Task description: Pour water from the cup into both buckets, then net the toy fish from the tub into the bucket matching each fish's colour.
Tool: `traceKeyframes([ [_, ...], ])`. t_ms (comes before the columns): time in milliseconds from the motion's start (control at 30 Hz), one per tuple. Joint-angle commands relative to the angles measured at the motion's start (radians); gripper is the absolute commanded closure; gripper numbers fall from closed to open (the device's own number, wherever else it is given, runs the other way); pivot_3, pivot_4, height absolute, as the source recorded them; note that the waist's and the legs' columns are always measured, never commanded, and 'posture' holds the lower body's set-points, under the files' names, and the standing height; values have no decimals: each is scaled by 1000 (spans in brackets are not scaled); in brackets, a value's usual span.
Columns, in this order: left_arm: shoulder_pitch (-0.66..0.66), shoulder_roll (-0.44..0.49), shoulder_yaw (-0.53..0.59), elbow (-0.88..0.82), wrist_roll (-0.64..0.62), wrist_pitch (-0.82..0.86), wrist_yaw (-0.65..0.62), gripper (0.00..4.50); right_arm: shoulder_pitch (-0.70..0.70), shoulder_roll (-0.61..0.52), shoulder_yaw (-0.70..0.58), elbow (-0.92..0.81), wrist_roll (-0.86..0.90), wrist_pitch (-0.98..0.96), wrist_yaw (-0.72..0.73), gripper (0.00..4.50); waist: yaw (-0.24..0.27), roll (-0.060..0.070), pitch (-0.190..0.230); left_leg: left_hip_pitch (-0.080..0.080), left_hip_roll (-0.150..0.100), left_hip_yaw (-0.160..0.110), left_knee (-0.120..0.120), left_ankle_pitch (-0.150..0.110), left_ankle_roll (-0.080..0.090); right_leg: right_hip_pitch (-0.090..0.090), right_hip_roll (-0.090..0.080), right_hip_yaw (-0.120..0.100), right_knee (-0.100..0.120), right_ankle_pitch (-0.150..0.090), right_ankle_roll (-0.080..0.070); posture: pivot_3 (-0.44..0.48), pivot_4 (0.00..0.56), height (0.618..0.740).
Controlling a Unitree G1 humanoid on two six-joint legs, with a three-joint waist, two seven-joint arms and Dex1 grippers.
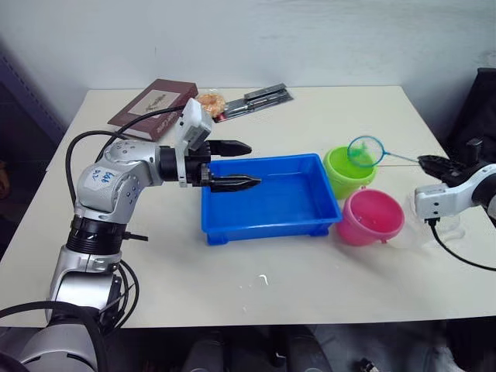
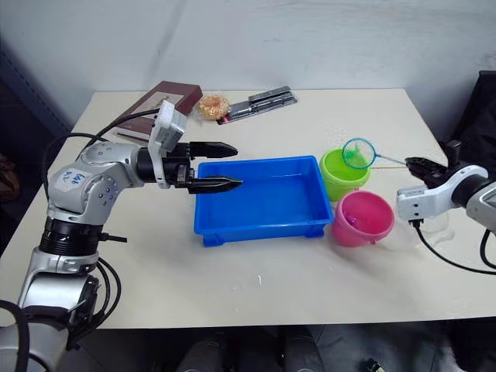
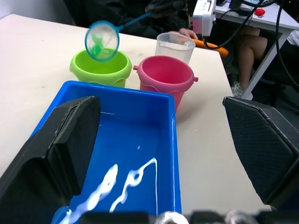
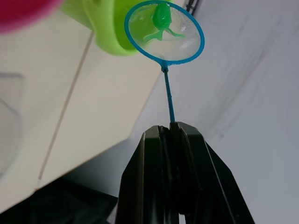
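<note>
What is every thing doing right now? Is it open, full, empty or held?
left gripper: open, empty, over the tub's edge.
right gripper: shut on the net's handle.
net: held above the green bucket, green fish inside.
green bucket: upright.
pink bucket: upright.
tub: holds shallow water, no fish visible.
cup: upright to the right of the pink bucket.

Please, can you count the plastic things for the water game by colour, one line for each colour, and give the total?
Blue: 2, the tub and the net
Green: 2, the green bucket and the green fish in the net
Pink: 1, the pink bucket
Clear: 1, the cup
Total: 6
</note>
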Motion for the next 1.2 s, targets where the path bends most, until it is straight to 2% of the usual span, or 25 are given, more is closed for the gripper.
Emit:
traceKeyframes([
  [33, -13, 14, 21, -18, 7, -16, -6, 11, -41, -33, 9, 14, -36, -50, -32, 4500, 0, 0, 0, 0, 0, 0, 0, 0, 0, 0, 0, 0, 0, 0, 0, 0, 150, 740],
  [167, -6, 13, 15, -25, 13, -18, -9, 11, -47, -30, 36, -14, -63, -106, -38, 4500, 1, 0, 0, 0, 0, 0, 0, 0, 0, 0, 0, 0, 0, 0, 0, 0, 150, 740],
  [433, -11, 10, 14, -19, 26, -28, -16, 11, -136, -25, 46, 74, -89, -60, -44, 4500, 0, 0, 0, 0, 0, 0, 0, 0, 0, 0, 0, 0, 0, 0, 0, 0, 150, 740],
  [500, -9, 10, 15, -20, 28, -29, -19, 11, -98, -32, 75, 27, -97, -123, -35, 4500, 0, 0, 0, 0, 0, 1, 0, 0, 0, 0, 0, 0, 0, 0, 0, 0, 150, 740],
  [600, -7, 8, 14, -19, 32, -32, -20, 11, -178, -35, 58, 96, -111, -69, -51, 4500, 0, 0, 0, 0, 0, 0, 0, 0, 0, 0, 0, 0, 0, 0, 0, 0, 150, 740],
  [733, -4, 1, 13, -30, 32, -34, -16, 11, -127, -38, 111, 55, -133, -152, -58, 4500, 0, 0, 0, 0, 0, 0, 0, 0, 0, 0, 0, 0, 0, 0, 0, 0, 150, 740],
  [833, -3, 1, 19, -30, 33, -37, -9, 11, -200, -30, 92, 122, -136, -87, -61, 4500, 0, 1, 1, 0, 0, 1, 0, 0, 0, 0, 1, 0, 0, 0, 0, 0, 150, 740],
  [933, 3, 6, 22, -41, 31, -32, -7, 11, -181, -37, 130, 99, -151, -152, -67, 4500, 0, 3, 1, 0, -1, 1, 0, 1, 1, 0, 0, 1, 0, 0, 1, 0, 150, 740],
  [1033, 5, 13, 23, -36, 37, -38, -7, 11, -277, -25, 119, 171, -149, -95, -64, 4500, -1, 3, 1, 0, 0, 1, 0, 0, 0, 0, 0, 1, 0, 0, 1, 0, 150, 740],
  [1100, 4, 14, 26, -38, 33, -32, -4, 11, -270, -24, 151, 157, -166, -141, -62, 4500, -1, 4, 1, 0, -1, 2, 0, 1, 1, 0, 0, 1, 0, 0, 1, 0, 150, 740],
  [1200, 10, 18, 24, -49, 32, -28, -4, 11, -250, -8, 132, 160, -65, -169, -11, 4500, -1, 4, 1, 0, 1, 1, 0, 0, 0, 0, 1, 0, 0, 0, 0, 0, 150, 740],
])
